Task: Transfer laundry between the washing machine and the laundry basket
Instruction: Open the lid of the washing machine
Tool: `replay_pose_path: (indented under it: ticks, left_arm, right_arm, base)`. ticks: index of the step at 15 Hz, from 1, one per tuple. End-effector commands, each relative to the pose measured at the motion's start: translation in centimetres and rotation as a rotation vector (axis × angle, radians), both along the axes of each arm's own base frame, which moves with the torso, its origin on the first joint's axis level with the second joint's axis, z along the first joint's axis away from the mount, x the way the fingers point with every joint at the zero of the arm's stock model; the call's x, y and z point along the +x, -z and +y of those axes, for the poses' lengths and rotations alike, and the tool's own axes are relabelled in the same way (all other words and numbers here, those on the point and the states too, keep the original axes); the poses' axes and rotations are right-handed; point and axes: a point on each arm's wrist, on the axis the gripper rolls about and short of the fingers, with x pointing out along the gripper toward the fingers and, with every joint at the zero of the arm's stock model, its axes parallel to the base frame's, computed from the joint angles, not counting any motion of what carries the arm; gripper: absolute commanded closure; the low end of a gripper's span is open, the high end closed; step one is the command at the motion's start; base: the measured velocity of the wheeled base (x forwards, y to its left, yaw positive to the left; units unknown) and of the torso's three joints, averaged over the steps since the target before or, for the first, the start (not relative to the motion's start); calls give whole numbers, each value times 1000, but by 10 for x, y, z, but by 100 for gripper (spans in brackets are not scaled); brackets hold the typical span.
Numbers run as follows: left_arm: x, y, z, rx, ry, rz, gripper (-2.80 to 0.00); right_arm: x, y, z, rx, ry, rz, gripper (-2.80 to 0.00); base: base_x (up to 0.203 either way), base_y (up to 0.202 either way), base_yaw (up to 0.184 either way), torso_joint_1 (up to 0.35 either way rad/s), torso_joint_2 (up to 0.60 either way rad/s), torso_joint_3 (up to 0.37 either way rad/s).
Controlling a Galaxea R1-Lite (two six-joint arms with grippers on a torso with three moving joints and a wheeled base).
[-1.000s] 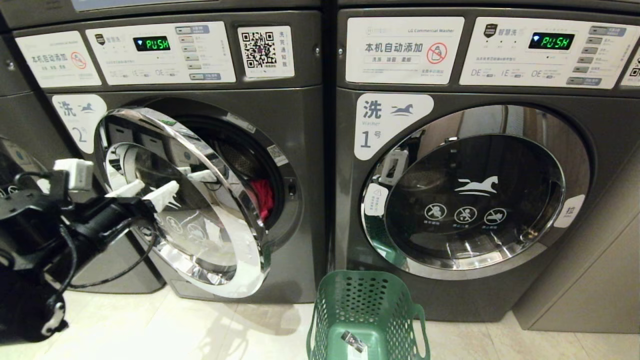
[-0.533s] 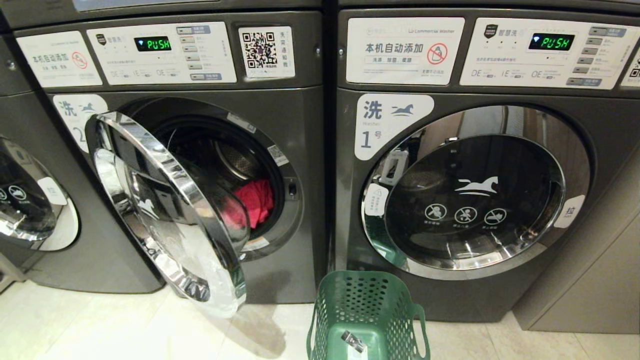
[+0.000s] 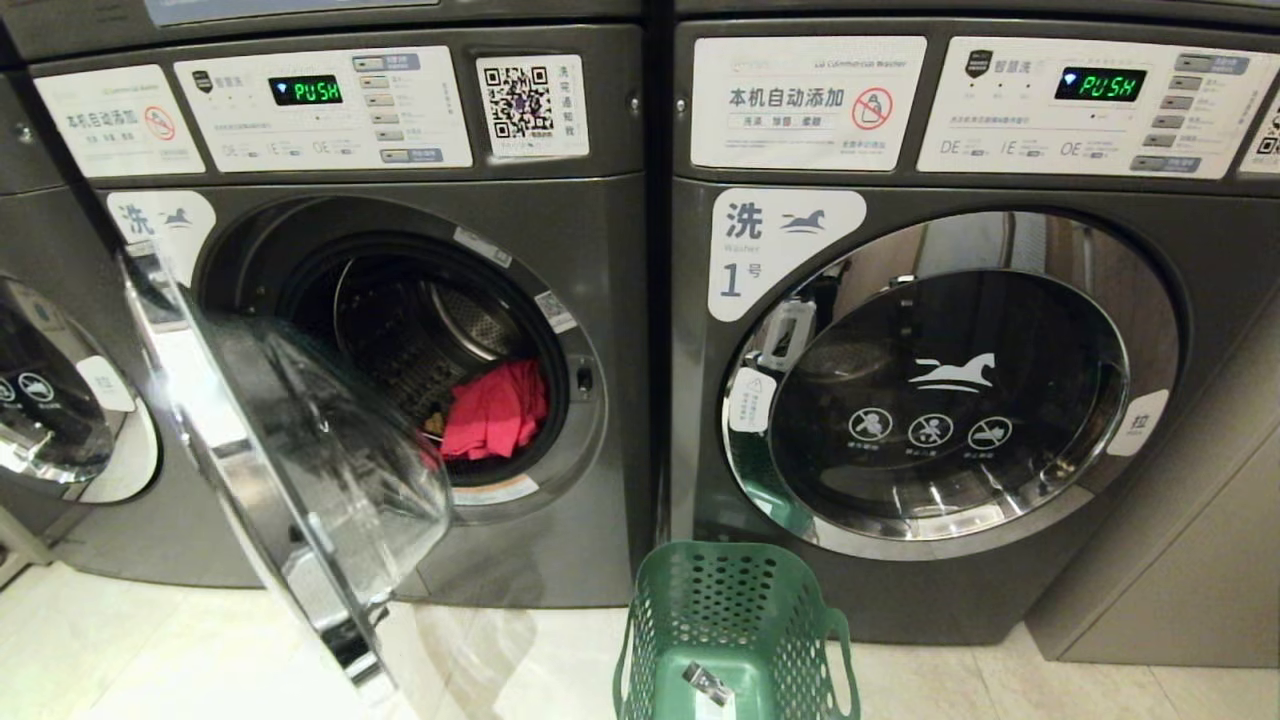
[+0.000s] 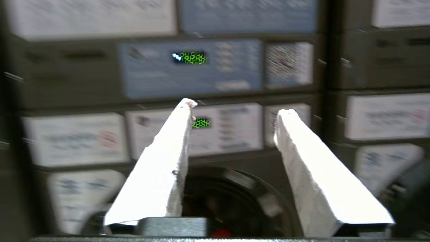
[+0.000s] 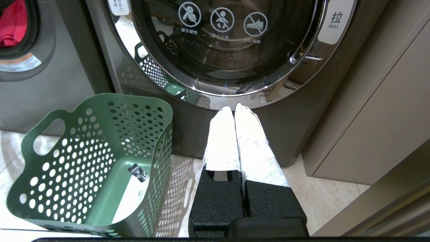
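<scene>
The washing machine point(image 3: 610, 300) labelled "2" stands on the left, its chrome-rimmed door point(image 3: 300, 480) swung wide open. Red laundry point(image 3: 492, 408) lies at the front of the drum, with a little yellow beside it. The green laundry basket point(image 3: 735, 556) sits on the floor between the two machines and holds only a paper tag. Neither arm shows in the head view. My left gripper point(image 4: 237, 107) is open and holds nothing; it faces the machine's panel and drum mouth point(image 4: 231, 198). My right gripper point(image 5: 234, 107) is shut and empty, low beside the basket point(image 5: 100, 161).
The machine labelled "1" point(image 3: 790, 250) on the right has its door point(image 3: 950, 390) closed. Another closed door point(image 3: 60, 410) shows at the far left. A beige cabinet point(image 5: 386, 111) stands right of machine "1". Pale floor tiles point(image 3: 150, 650) lie in front.
The door of machine "2" has swung further open, showing more of the red laundry. My left arm, which was at the door, has gone out of the head view.
</scene>
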Motion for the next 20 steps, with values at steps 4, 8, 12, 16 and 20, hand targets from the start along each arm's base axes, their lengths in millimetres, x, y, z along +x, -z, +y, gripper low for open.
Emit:
replay_pose_path:
  ticks: [4, 8, 12, 16, 20]
  left_arm:
    - [43, 39, -46, 47, 275, 277, 0]
    - [90, 59, -68, 141, -28, 402, 0]
    - [91, 88, -54, 36, -742, 648, 0]
    - [81, 127, -43, 79, -1075, 978, 0]
    - [78, 124, -22, 10, -1307, 962, 0]
  right_arm:
    - [0, 0, 0, -1, 0, 0, 0]
    - [0, 0, 0, -1, 0, 1, 0]
    - [0, 0, 0, -1, 0, 0, 0]
    - [0, 0, 0, -1, 0, 0, 0]
    - [0, 0, 0, -1, 0, 0, 0]
  base:
    - [0, 0, 0, 0, 0, 0]
    - [0, 0, 0, 0, 0, 0]
    - [0, 0, 0, 0, 0, 0]
    - [0, 0, 0, 0, 0, 0]
    - [0, 0, 0, 0, 0, 0]
